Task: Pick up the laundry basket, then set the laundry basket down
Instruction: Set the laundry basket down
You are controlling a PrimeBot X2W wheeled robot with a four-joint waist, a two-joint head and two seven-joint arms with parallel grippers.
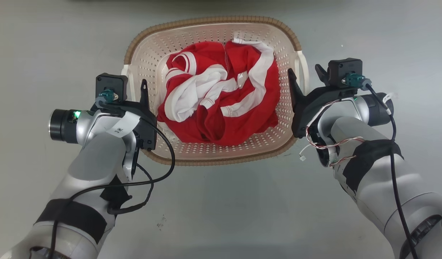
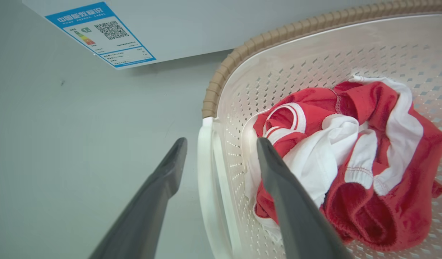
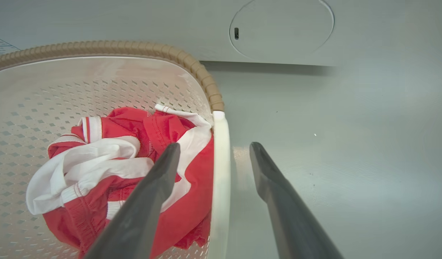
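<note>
The laundry basket (image 1: 213,21), cream with small holes and a brown woven-look rim, stands on the grey floor with a red and white garment (image 1: 221,93) bunched inside. My left gripper (image 1: 135,87) is open astride the basket's left white loop handle (image 2: 206,172), one finger inside the wall and one outside. In the left wrist view, the left gripper (image 2: 221,141) has the handle between its spread fingers. My right gripper (image 1: 305,73) is open astride the right handle (image 3: 221,162) in the same way. The right wrist view shows the right gripper (image 3: 215,145) with that handle in its gap.
A pale appliance front stands just beyond the basket, with a blue energy label (image 2: 102,34) and a round cover (image 3: 282,28). Bare grey floor (image 1: 221,208) lies on both sides of the basket and between it and my body.
</note>
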